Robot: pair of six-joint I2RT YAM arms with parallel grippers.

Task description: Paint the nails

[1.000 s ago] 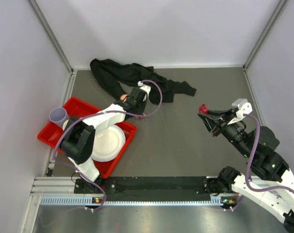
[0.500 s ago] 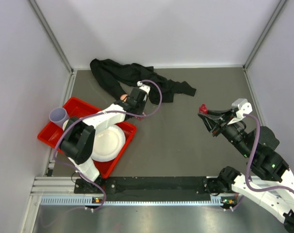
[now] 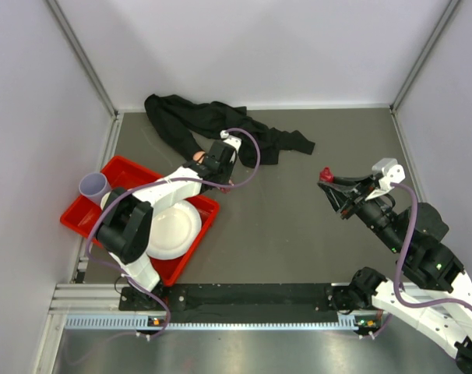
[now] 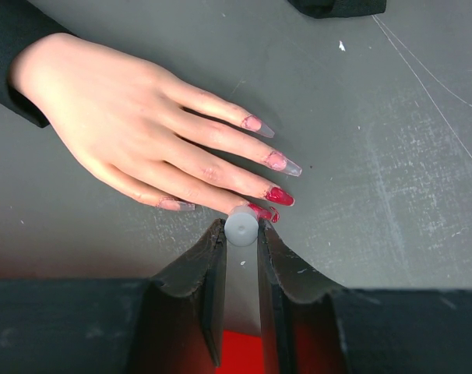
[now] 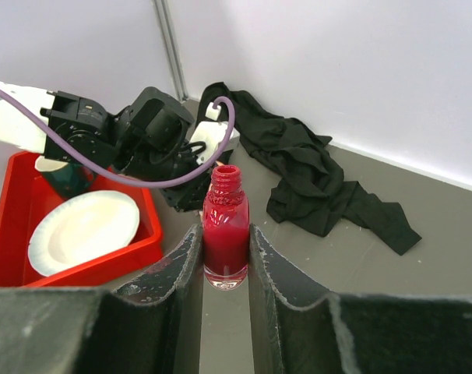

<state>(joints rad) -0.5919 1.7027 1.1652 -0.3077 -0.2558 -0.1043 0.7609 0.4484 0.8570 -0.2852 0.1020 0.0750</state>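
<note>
**Top view.** Shows the left gripper (image 3: 207, 160) just left of the middle of the table (image 3: 298, 234), right beside the hand (image 3: 197, 157). Shows only a pale sliver of that hand next to a black cloth (image 3: 220, 125). Too small here to judge the grip. Near left, shows a red tray (image 3: 119, 167) holding a plate (image 3: 174, 226) and a cup (image 3: 93, 185). Puts the right gripper (image 3: 335, 189) well apart, over on the right, closed on a red bottle (image 3: 325, 173).

**Left wrist.** Finds the left gripper clamped on a grey round cap (image 4: 241, 224), seen end-on, just over the nails (image 4: 279, 196). Shows the hand palm down on the table, fingers pointing right, with a black sleeve (image 4: 2, 47) at the wrist. Two nails by the cap deep red, one of them partly hidden behind it. The rest clear, with faint pink smears.

**Right wrist.** Shows the right gripper shut tight on the bottle, upright, open at the neck, full of red polish. Beyond it, shows the left arm (image 5: 142, 132), the tray with its plate, and the cloth along the far wall.
</note>
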